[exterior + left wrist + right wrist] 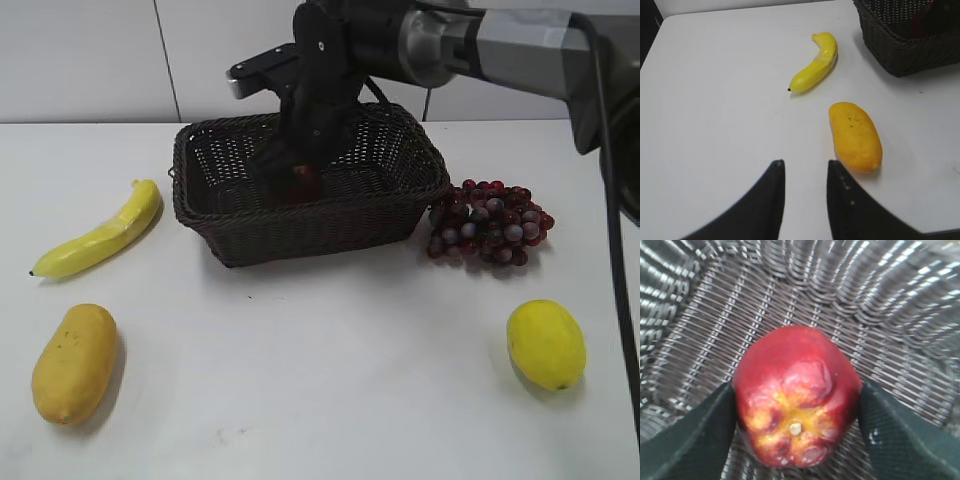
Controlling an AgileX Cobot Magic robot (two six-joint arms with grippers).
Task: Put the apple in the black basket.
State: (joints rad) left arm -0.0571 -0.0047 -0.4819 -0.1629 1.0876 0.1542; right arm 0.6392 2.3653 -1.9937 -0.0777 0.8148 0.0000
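Gripping the apple (797,397) between both fingers, the right hand (796,410) sits inside the black basket (300,230).

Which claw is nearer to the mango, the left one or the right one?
Left. The left claw hovers just beside the mango; the right claw is inside the black basket, gripping the apple.

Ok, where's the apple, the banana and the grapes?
apple (797,395): right wrist view, middle of its red skin.
banana (105,232): exterior view, middle of its yellow body.
grapes (488,222): exterior view, centre of the bunch.
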